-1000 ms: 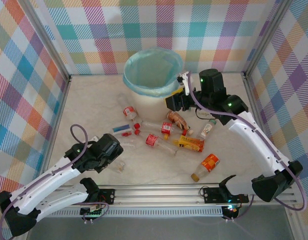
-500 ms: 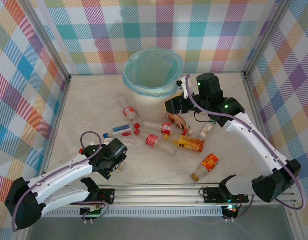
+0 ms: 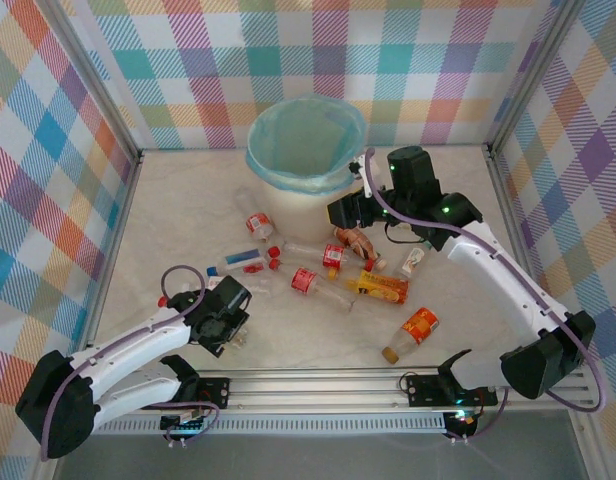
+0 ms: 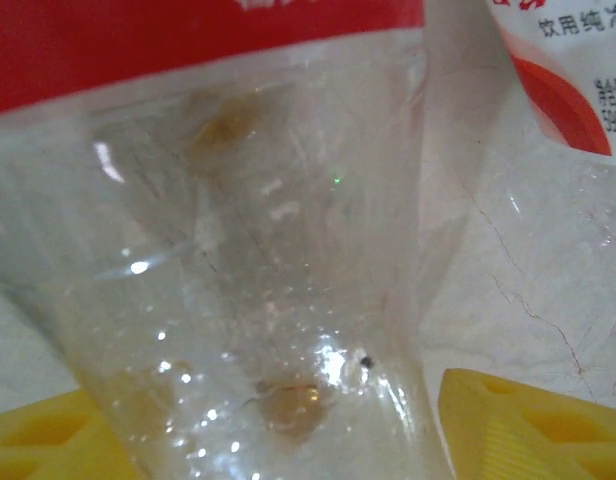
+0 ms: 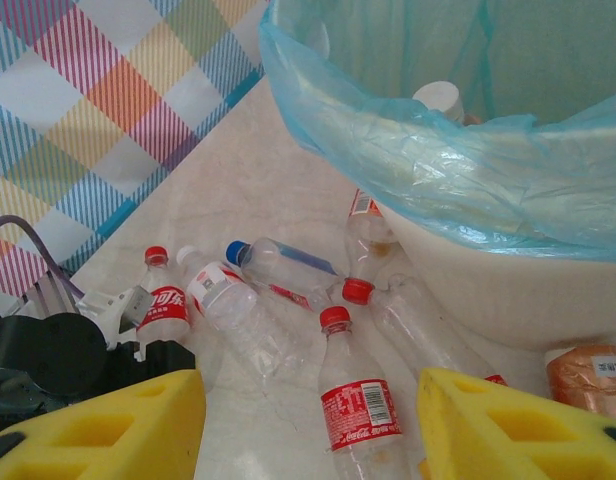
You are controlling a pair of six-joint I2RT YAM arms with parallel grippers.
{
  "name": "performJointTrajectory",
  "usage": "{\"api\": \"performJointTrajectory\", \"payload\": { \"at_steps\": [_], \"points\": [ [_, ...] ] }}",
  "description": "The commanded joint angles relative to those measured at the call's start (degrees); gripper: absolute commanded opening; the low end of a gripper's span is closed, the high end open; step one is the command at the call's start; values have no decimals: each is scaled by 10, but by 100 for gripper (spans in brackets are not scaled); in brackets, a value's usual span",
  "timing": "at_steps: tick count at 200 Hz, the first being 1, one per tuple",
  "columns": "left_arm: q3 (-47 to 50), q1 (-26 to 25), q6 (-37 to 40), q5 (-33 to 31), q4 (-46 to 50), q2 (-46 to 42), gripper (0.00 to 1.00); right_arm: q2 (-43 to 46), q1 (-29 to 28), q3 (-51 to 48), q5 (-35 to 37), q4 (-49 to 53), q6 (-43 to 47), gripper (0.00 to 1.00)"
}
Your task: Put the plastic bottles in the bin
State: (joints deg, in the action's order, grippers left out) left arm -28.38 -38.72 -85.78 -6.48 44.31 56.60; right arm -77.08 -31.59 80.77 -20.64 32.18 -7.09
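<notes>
Several plastic bottles lie scattered on the marble table in front of the bin (image 3: 288, 205), a cream bucket lined with a blue bag (image 5: 418, 150). A white-capped bottle (image 5: 438, 98) lies inside it. My left gripper (image 3: 231, 325) is low at the front left, with a clear red-labelled bottle (image 4: 258, 250) between its yellow fingers (image 4: 528, 420). A thin gap shows at the right pad, so the jaws stand open around it. My right gripper (image 3: 348, 210) hovers open beside the bin, over a red-capped cola bottle (image 5: 360, 410), gripping nothing.
More bottles lie mid-table: orange-labelled ones (image 3: 380, 288) (image 3: 413, 332), a brown one (image 3: 356, 240), a blue-capped one (image 5: 278, 265). Checked walls enclose the table, with a metal rail (image 3: 318, 382) along the near edge. Bare marble lies at the far left (image 3: 178, 210).
My left gripper has swung to the right and down over the clear bottle at the front, and its jaws have narrowed round it. The right gripper lowered slightly.
</notes>
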Motion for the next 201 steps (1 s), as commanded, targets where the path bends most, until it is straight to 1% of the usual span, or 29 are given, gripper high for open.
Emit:
{"api": "performJointTrajectory", "payload": {
  "at_steps": [1,19,34,47,69,92,115,135,148,163,181,201],
  "points": [
    [4,7,14,1,14,-8,64,-4,-3,15,-11,-1,0,59],
    [-3,7,13,-14,41,-28,61,-5,-3,20,-10,0,0,59],
    [-11,7,6,-44,80,-55,60,-5,-3,16,-5,-3,5,59],
    [-13,7,-6,-74,111,-91,52,-8,-3,17,1,0,8,60],
    [-17,7,-21,-114,144,-165,46,-11,-3,22,4,6,9,60],
    [-45,7,-23,-158,190,-219,46,-14,-3,21,5,3,11,61],
    [-105,7,4,-209,240,-227,46,-20,-3,35,-2,11,9,61],
    [-174,7,57,-257,262,-212,47,-21,-3,49,-10,16,9,61],
    [-220,7,113,-281,254,-197,48,-20,-3,60,-13,18,9,62],
    [-264,7,206,-297,216,-182,50,-18,-3,74,-17,20,10,62],
    [-316,7,282,-322,190,-158,50,-13,-3,90,-21,20,13,62],
    [-371,7,411,-311,131,-116,47,-7,-3,107,-31,16,15,62]
  ]
}}
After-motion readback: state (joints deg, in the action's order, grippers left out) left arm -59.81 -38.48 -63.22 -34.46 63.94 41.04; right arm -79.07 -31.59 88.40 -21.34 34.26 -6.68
